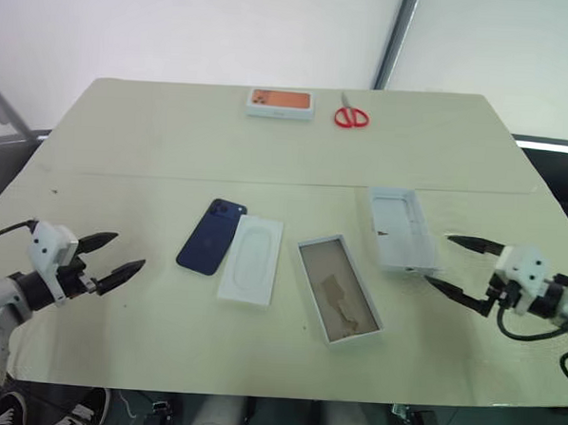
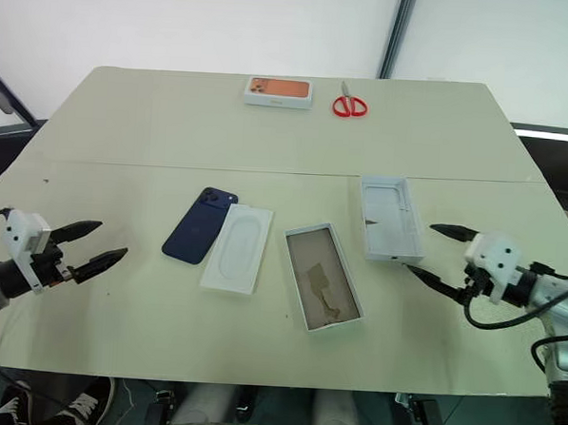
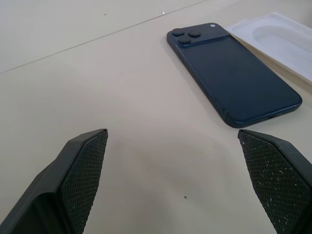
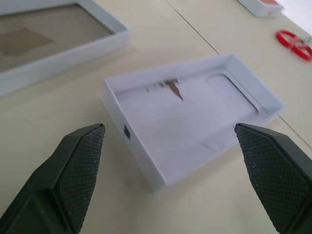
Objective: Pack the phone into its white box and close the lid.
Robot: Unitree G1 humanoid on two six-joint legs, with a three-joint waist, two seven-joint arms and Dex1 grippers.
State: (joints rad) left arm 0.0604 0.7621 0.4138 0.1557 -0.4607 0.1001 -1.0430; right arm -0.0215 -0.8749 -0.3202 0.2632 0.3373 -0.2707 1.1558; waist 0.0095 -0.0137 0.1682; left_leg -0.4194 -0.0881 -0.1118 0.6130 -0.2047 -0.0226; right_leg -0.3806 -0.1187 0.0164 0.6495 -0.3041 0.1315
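At the sides: both grippers over the table, left gripper [image 1: 113,255] and right gripper [image 1: 457,264], each with fingers spread wide and nothing between them. Neither touches anything

Layout on the table [image 1: 154,139], left to right:
- phone [image 1: 211,235] face down, camera bump at the far end, lying flat just ahead of the left gripper's fingers
- flat white insert [image 1: 251,258] just beside the phone; edges look to be touching or nearly so, can't tell from here
- white box [image 1: 338,288] open side up, brown floor bare, slightly skewed
- lid [image 1: 401,227] inside up, just ahead of the right gripper

Far edge: a white box with an orange picture [image 1: 280,103] and red scissors [image 1: 351,115], well apart from the work area, not needed

Progress: effectively nothing done. Phone not in the box, lid off and upside down. Left to do: pick up the phone, lay it in the box, flip the lid, seat it over the box. Whether the insert goes in too isn't stated

Judgement: left arm is best placed for the phone, right for the lid. Phone is thin and flat on the table, so getting a finger under an edge looks like the awkward part
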